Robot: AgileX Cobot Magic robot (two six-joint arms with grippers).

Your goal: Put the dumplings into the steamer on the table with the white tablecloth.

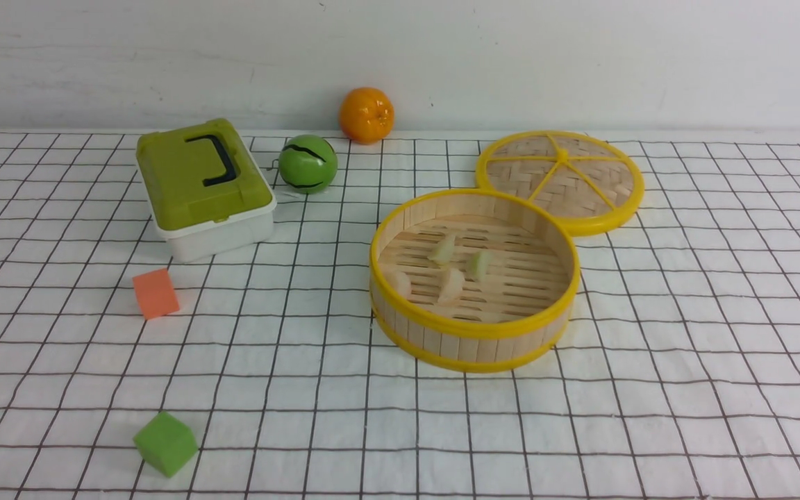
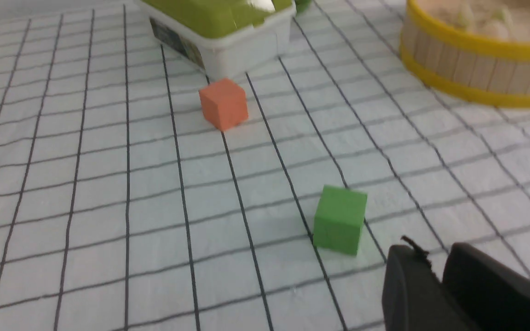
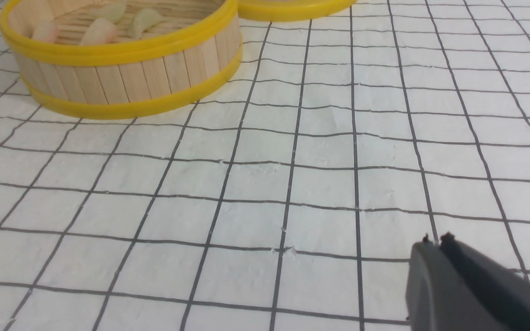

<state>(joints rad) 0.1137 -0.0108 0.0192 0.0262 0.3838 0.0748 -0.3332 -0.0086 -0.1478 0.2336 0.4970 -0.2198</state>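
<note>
Worktop (image 1: 39, 389) under a white tablecloth (image 1: 685, 347), thin black square grid, slightly wrinkled.

Right of centre: steamer (image 1: 473, 333), round and deep, wall of upright pale wood strips, bright yellow rims at top and base, slatted floor. Holds all four dumplings, small translucent lumps lying apart on the slats: a pale green one (image 1: 442, 250) nearest the far edge, a second pale green one (image 1: 480, 264) beside it, a cream one (image 1: 451, 285) in the middle, a pinkish one (image 1: 400, 283) against the wall on the left-edge side.

Just behind the steamer, toward the far right corner: flat lid (image 1: 560, 177), woven bamboo, yellow rim and spokes.

Toward the far left corner: rectangular box (image 1: 202, 184), white base, olive-green cover, black handle. Beside it: glossy green ball (image 1: 307, 163) with dark stripes. At the far edge: dimpled orange (image 1: 367, 114).

Left of centre: matt orange foam cube (image 1: 155, 293). Near the near edge: green foam cube (image 1: 165, 443).

Left hand (image 2: 430, 250): dark fingers a slit apart, released, grasping nothing, well above the table, short of the green cube.

Right hand (image 3: 435, 241): fingers clenched together, empty, above bare cloth, well apart from the steamer.
</note>
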